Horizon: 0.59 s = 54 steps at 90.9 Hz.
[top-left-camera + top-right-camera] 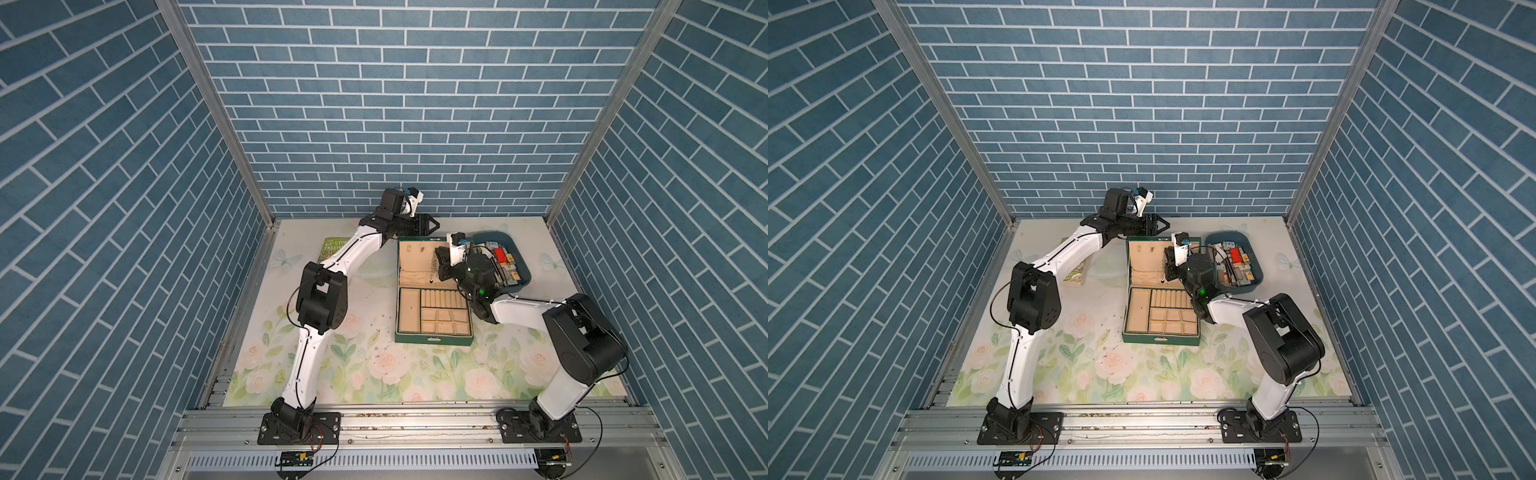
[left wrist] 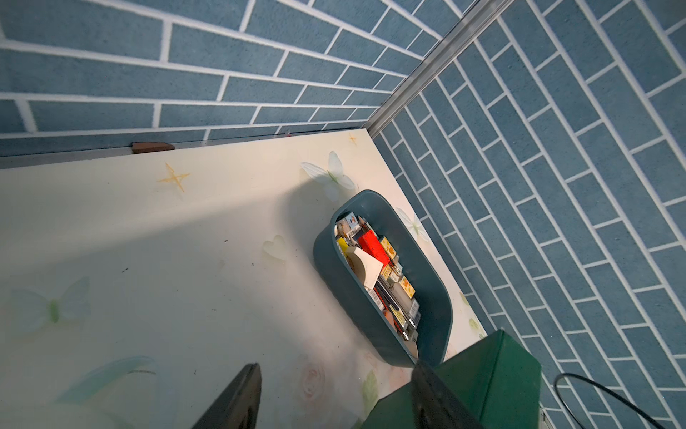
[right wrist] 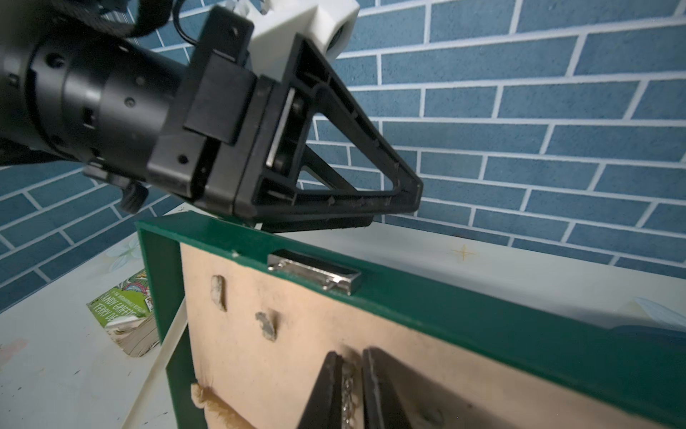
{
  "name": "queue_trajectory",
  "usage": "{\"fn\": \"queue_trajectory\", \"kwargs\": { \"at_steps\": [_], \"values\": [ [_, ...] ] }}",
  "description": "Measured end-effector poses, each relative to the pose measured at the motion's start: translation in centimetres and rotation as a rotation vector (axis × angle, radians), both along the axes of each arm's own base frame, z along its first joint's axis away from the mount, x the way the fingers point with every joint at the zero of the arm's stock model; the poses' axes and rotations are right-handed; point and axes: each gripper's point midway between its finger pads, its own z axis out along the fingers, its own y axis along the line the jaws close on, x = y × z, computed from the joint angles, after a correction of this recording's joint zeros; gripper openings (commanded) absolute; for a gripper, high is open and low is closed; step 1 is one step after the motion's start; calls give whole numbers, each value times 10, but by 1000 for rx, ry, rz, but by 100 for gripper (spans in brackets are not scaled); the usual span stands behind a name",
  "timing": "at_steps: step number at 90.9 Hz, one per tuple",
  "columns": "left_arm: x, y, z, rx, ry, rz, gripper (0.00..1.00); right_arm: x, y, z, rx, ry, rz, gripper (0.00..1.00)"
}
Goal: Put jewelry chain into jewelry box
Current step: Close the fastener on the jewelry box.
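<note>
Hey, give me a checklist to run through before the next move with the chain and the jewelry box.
1. Grip: the right gripper is shut on the jewelry chain: ok.
2. The jewelry box is open, its lid raised: ok.
3. The left gripper is open at the lid's top edge; whether it steadies the lid: cannot tell.
4. The compartments are free of other items: ok.
5. Chain inside a compartment: not ok; it hangs in front of the lid lining.
</note>
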Motion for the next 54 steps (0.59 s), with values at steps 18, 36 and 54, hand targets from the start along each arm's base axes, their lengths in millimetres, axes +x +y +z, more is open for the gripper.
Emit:
{"fn": "queue_trajectory", "kwargs": {
  "at_steps": [18,36,54],
  "values": [
    [-1,1,1,3,1,1,71,0,1,-1,10,11,1,20],
    [2,3,5,13,-2,22,88,-8,-1,12,30,3,19,27],
    [12,5,33,3,-63,60,100,-35,-12,42,83,-27,45,37]
  ]
}}
